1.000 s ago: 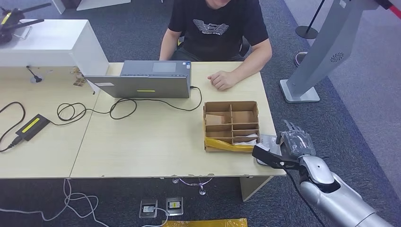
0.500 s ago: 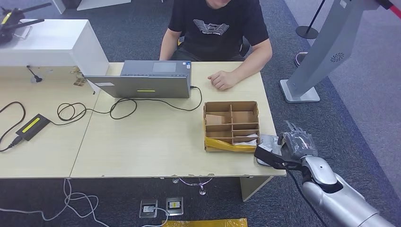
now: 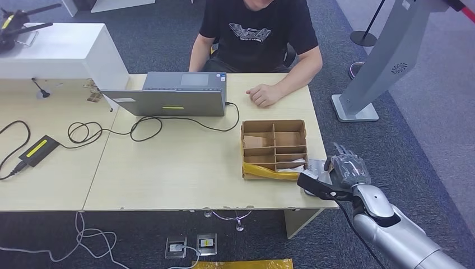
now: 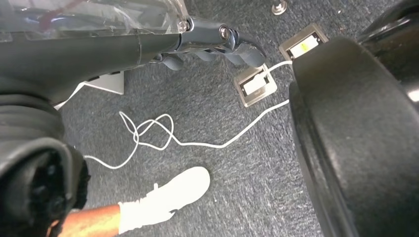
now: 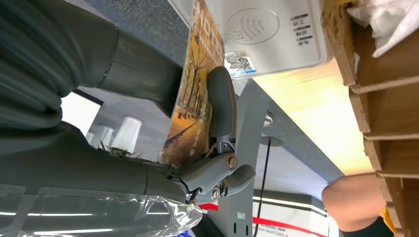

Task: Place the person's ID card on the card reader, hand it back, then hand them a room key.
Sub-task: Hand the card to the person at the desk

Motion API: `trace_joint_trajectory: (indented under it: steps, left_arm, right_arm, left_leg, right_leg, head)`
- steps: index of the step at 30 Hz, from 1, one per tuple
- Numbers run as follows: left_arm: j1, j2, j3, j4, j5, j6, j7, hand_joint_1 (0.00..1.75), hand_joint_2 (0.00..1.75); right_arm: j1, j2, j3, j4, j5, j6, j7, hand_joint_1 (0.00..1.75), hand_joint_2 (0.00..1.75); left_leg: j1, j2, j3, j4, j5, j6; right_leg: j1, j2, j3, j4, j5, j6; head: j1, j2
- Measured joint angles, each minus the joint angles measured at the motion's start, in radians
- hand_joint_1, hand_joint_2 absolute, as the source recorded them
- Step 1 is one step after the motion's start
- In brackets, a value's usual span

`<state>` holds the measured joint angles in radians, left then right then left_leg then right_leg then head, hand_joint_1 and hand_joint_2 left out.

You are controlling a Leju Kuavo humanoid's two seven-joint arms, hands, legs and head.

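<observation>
A: Head view first — where does the right hand (image 3: 346, 171) sit?

B: At the bench (image 3: 185, 168) corner, just beside the brown cardboard divider box (image 3: 274, 148), over the pale grey card reader (image 3: 317, 167). I cannot tell from here what its fingers hold. The person's hand (image 3: 263, 95) rests well beyond them on the bench.

A: And the left wrist view?

B: The left hand (image 4: 207, 47) hangs above grey carpet and a white cable (image 4: 163, 140), with its fingers (image 4: 242, 47) curled in on nothing.

A: The right wrist view?

B: There the thumb and fingers (image 5: 220, 101) pinch a thin card printed with an orange autumn-tree picture (image 5: 195, 94). It stands on edge, its long axis running from the palm out to the white reader (image 5: 269, 37) and its far end just beside the contactless symbol.

A: How will it handle?

B: Probably light, stiff and slick. Pinching the flat faces near one end seems best, since edge pressure could let it slip.
</observation>
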<state>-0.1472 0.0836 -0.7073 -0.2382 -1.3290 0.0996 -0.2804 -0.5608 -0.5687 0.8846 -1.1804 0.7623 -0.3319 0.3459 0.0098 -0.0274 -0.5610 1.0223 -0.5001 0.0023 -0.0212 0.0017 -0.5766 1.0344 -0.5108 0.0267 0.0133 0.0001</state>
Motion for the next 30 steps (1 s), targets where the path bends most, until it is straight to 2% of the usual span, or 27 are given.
trace_joint_trajectory:
  steps: [16, 30]
  left_arm:
    - [-0.002, 0.004, -0.021, -0.002, 0.016, 0.014, -0.002, 0.00, 0.00]
    - [-0.002, 0.010, -0.030, -0.002, 0.041, -0.004, -0.006, 0.00, 0.00]
  right_arm:
    - [-0.024, 0.015, 0.010, 0.084, -0.025, -0.027, -0.018, 1.75, 1.75]
    - [-0.053, -0.015, 0.009, 0.074, 0.013, 0.031, 0.033, 1.75, 1.75]
  left_leg:
    - [0.000, 0.000, 0.001, 0.000, 0.000, 0.000]
    - [0.000, 0.000, 0.000, 0.000, 0.000, 0.000]
  right_leg:
    - [0.000, 0.000, 0.001, 0.000, 0.000, 0.000]
    - [0.000, 0.000, 0.000, 0.000, 0.000, 0.000]
  head:
    - [0.000, 0.000]
    - [0.000, 0.000]
